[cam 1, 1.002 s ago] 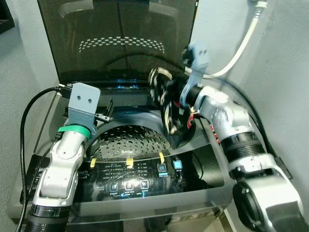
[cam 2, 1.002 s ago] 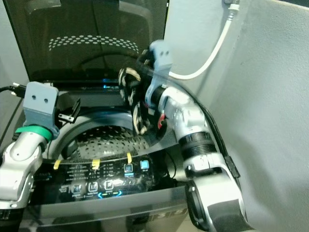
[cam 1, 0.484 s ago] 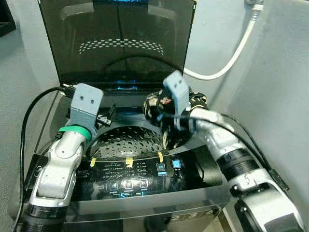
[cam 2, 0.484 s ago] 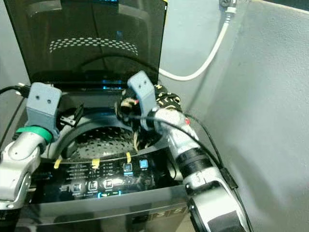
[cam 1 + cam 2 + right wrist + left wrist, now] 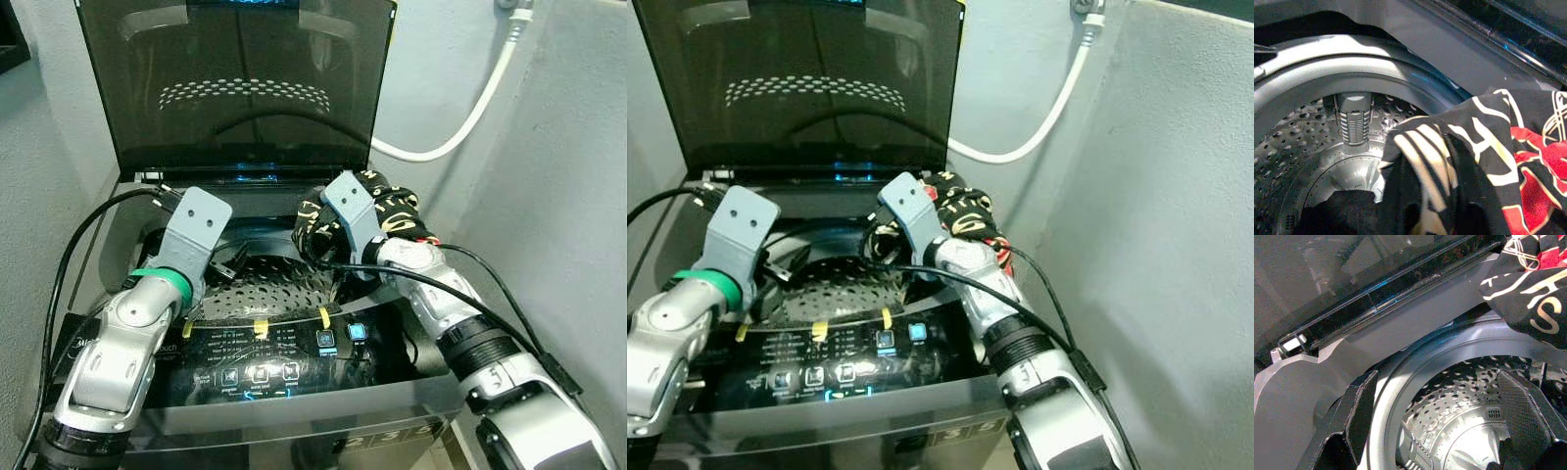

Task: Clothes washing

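Observation:
A top-loading washer stands with its lid (image 5: 235,78) up and its perforated drum (image 5: 260,284) exposed. My right gripper (image 5: 318,247) is at the drum's right rim, shut on a black garment with cream and red markings (image 5: 387,211). The cloth bunches over the wrist and hides the fingers; in the right wrist view the garment (image 5: 1474,161) hangs into the drum mouth. Something dark (image 5: 1337,210) lies at the drum's bottom. My left gripper (image 5: 1444,431) hovers open over the drum's left rim, with nothing between its fingers (image 5: 1359,416).
The lit control panel (image 5: 265,357) runs along the washer's front. A white hose (image 5: 470,117) curves down the wall behind, and a grey wall stands close on the right. A black cable (image 5: 59,255) loops beside my left arm.
My right arm has come down and forward, bringing the garment from above the washer to the drum's right rim. My left gripper has tilted in over the drum.

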Robot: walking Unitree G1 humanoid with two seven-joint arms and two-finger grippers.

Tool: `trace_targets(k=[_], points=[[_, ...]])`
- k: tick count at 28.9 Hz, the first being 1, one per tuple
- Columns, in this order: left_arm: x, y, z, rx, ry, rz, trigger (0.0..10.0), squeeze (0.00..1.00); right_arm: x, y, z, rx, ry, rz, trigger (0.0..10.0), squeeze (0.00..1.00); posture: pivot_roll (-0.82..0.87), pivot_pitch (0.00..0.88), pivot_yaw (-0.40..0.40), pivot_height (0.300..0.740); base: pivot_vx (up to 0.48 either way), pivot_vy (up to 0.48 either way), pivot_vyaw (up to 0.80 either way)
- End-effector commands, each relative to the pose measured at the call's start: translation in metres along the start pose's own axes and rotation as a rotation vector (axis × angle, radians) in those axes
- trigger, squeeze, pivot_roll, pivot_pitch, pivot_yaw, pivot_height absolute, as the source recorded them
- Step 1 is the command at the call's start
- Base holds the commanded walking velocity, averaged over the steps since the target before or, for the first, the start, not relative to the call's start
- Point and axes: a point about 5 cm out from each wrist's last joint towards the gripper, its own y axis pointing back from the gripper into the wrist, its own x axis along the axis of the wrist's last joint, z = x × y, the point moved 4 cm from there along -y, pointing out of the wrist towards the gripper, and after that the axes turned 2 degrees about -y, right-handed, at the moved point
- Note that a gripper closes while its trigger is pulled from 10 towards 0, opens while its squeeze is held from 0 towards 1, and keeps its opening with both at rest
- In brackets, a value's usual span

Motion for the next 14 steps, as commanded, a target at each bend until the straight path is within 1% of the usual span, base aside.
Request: trace_targets(k=[1,5,7,8,9,10,11,14], points=[[-0.003,0.003,0.004,-0.020,-0.006,-0.016,10.0,0.00,-0.004,0.001,0.001,0.003,-0.006,-0.013,10.0,1.00,0.02,0.060,0.005,0.740,0.000,0.000,0.00],[-0.005,0.004,0.006,-0.040,0.005,-0.031,10.0,0.00,0.004,0.002,-0.004,0.050,-0.012,-0.004,10.0,1.00,0.03,0.062,0.013,0.740,0.000,0.000,0.00],[0.002,0.003,0.009,-0.068,0.022,-0.003,10.0,0.00,0.008,0.004,-0.005,0.075,-0.012,0.003,10.0,1.00,0.03,0.062,0.015,0.740,0.000,0.000,0.00],[0.002,0.003,0.009,-0.068,0.022,-0.003,10.0,0.00,0.008,0.004,-0.005,0.075,-0.012,0.003,10.0,1.00,0.03,0.062,0.015,0.740,0.000,0.000,0.00],[0.006,0.003,0.012,-0.097,0.037,0.012,10.0,0.00,0.011,0.005,-0.006,0.085,-0.014,0.008,10.0,1.00,0.03,0.062,0.017,0.740,0.000,0.000,0.00],[0.006,0.003,0.012,-0.097,0.037,0.012,10.0,0.00,0.011,0.005,-0.006,0.085,-0.014,0.008,10.0,1.00,0.03,0.062,0.017,0.740,0.000,0.000,0.00],[0.009,0.004,0.017,-0.133,0.047,0.021,10.0,0.00,0.015,0.007,-0.005,0.096,-0.011,0.013,10.0,1.00,0.03,0.062,0.019,0.740,0.000,0.000,0.00],[0.010,0.005,0.022,-0.164,0.049,0.023,10.0,0.00,0.019,0.009,-0.004,0.106,-0.007,0.019,10.0,1.00,0.03,0.064,0.021,0.740,0.000,0.000,0.00]])
